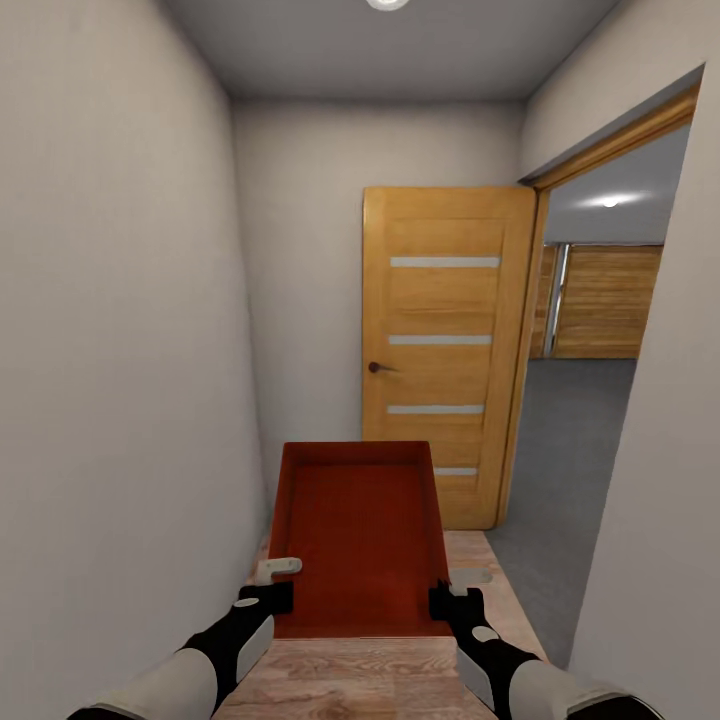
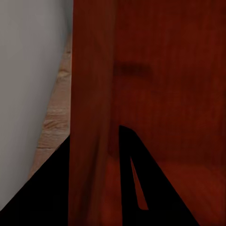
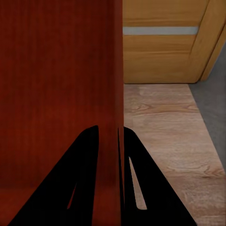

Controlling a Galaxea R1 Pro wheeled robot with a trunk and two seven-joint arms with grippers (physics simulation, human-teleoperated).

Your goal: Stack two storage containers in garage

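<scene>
I hold a red-orange open-top storage container (image 1: pixel 355 535) level in front of me, above the wood-plank floor. My left gripper (image 1: pixel 270 598) is shut on its left wall near the close corner, one finger inside and one outside. My right gripper (image 1: pixel 445 603) is shut on the right wall in the same way. The left wrist view has the container wall (image 2: pixel 92 117) pinched between the dark fingers of the left gripper (image 2: pixel 94 141). Seen from the right wrist, the container (image 3: pixel 56 70) has its wall clamped in the right gripper (image 3: pixel 115 129). The bin is empty.
I stand in a narrow hallway between a left wall (image 1: pixel 100 350) and a right wall (image 1: pixel 650 550). An open wooden door (image 1: pixel 445 350) stands ahead. Through the doorway on the right lie the garage's grey floor (image 1: pixel 570 450) and a wood-slat door (image 1: pixel 600 300).
</scene>
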